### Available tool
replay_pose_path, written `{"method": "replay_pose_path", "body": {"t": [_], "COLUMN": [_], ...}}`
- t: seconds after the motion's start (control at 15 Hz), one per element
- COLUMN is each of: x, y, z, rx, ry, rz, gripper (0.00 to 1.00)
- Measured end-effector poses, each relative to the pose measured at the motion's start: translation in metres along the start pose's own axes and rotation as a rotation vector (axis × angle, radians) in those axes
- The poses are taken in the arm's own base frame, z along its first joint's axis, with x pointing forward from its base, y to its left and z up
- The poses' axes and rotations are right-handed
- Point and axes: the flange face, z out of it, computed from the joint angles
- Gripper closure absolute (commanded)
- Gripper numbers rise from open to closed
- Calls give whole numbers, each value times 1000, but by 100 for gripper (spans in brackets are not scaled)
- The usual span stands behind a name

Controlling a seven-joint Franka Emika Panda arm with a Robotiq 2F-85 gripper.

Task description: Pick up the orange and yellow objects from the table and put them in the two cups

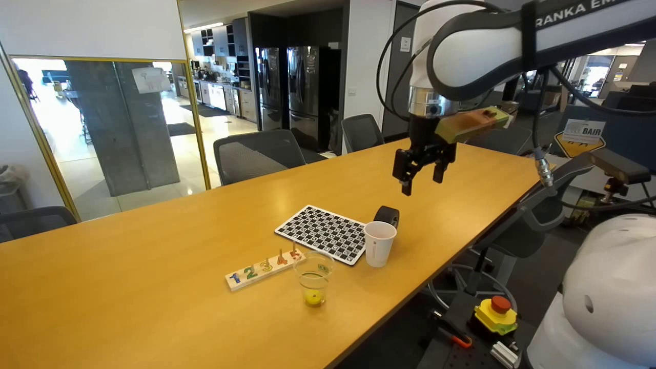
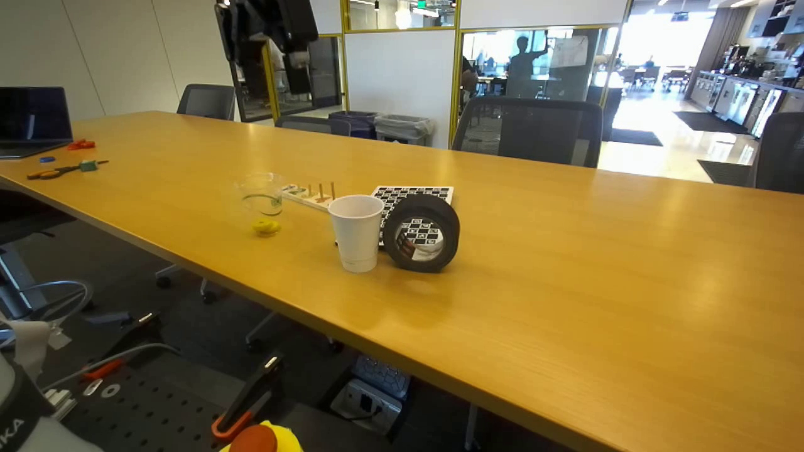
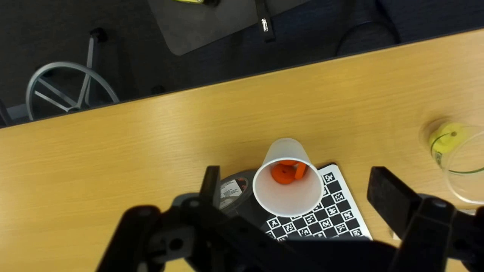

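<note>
We find the task, in our judgement, all but complete. The wrist view shows orange objects (image 3: 283, 174) lying inside the white cup (image 3: 288, 198), between four and five o'clock from that view's centre; at about three o'clock from this cup is the clear cup (image 3: 467, 172), with the yellow object (image 3: 447, 138) at its bottom. Both cups stand upright on the surface (image 3: 124, 158). The jaws are spread wide with nothing held and hang well above the surface; in an exterior view they lie at about one o'clock from the white cup. What is left, as we judge it, is only to withdraw them. Only the wrist view looks down into the white cup, whose opaque wall hides the orange contents in both exterior views. The yellow shows through the clear wall in all three. In an exterior view the tape roll (image 2: 451, 235) presents its ring face-on, and towards half past nine from the centre a red-orange item (image 2: 80, 144) lies near a laptop (image 2: 34, 119); the wrist view does not take that item in. We cannot tell whether it belongs to the task, nor can we count the pieces in either cup.
</note>
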Motion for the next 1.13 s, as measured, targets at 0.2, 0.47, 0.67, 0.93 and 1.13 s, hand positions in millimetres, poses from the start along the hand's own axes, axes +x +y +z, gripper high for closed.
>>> {"method": "replay_pose_path", "body": {"t": [0.2,0.47,0.67,0.93,1.13], "x": [-11,-10,-6,-3,-2], "y": [3,8,9,8,7], "z": [-13,-5,8,18,19], "rx": [17,76,119,131,131], "ry": [27,43,45,22,19], "rz": [-37,-124,-175,-194,-196], "gripper": [0,0,0,0,0]}}
